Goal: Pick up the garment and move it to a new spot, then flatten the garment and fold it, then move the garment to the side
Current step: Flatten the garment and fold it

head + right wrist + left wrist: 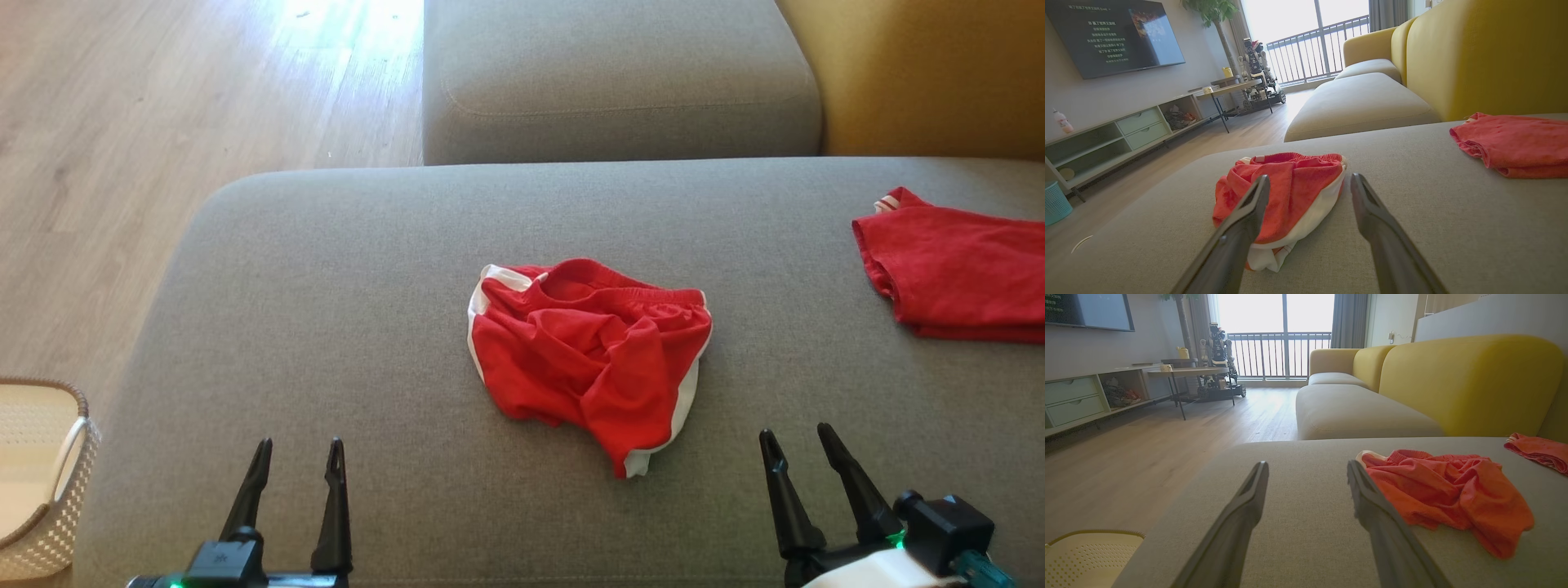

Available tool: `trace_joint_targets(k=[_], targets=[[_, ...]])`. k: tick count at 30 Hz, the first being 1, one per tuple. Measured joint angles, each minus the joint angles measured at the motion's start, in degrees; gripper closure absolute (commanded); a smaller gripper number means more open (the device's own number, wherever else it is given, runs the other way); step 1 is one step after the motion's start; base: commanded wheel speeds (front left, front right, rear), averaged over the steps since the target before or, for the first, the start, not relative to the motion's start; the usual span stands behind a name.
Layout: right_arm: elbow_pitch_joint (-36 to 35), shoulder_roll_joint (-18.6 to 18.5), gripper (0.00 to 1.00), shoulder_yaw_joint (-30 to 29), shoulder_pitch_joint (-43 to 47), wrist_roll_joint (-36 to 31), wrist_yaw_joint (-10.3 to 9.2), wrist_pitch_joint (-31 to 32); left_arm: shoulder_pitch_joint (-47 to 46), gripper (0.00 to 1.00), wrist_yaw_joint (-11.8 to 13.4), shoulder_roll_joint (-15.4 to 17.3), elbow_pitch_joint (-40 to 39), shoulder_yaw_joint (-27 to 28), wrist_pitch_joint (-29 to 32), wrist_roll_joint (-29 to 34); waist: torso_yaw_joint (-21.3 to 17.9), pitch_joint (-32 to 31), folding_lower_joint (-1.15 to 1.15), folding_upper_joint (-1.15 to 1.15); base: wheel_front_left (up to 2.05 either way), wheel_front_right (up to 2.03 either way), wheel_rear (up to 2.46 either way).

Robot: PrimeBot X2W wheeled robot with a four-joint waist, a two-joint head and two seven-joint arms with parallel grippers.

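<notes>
L of sofa (326,327): basket (49,527); red shorts (588,351) mid-cushion.

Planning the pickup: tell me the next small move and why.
Probably advance the left gripper toward the crumpled red shorts: it and the right gripper stand open and empty, short of them, and in the left wrist view its right finger overlaps their white-trimmed edge.

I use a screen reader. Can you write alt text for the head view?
Crumpled red shorts with white trim lie in the middle of a grey sofa seat, ahead of the open left gripper and open right gripper. A second red garment lies flat at the right edge; a cream basket stands at lower left.
</notes>
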Motion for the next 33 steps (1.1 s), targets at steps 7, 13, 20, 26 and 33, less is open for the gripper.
trace_joint_targets(k=[7,13,20,26,33], targets=[[-0.04,0.00,0.00,-0.01,0.04,-0.44,0.00,0.00,0.09,0.00,-0.02,-0.03,0.47,-0.15,0.00,0.35,0.39,-0.56,0.00,0.00,0.00,0.00,0.00],[-0.03,0.00,0.00,0.10,0.08,-0.44,0.00,0.00,0.15,0.00,-0.02,-0.07,0.55,-0.16,0.00,0.36,0.58,-0.94,0.00,0.00,0.00,0.00,0.00],[-0.03,0.00,0.00,0.18,0.09,-0.44,0.00,0.00,0.22,0.00,-0.03,-0.09,0.54,-0.34,0.00,0.40,0.39,-0.71,0.00,0.00,0.00,0.00,0.00],[-0.07,0.00,0.00,1.34,0.07,-0.47,0.00,0.00,-0.32,0.00,-2.82,-0.10,1.62,-0.62,0.00,-0.27,-0.42,0.05,0.00,0.00,0.00,0.00,0.00],[-0.38,0.00,0.00,2.77,-0.38,-2.30,0.00,0.00,-13.97,0.00,-10.65,0.33,10.73,-4.33,1.80,-3.18,-4.06,2.46,0.00,0.00,0.00,0.00,0.00]])
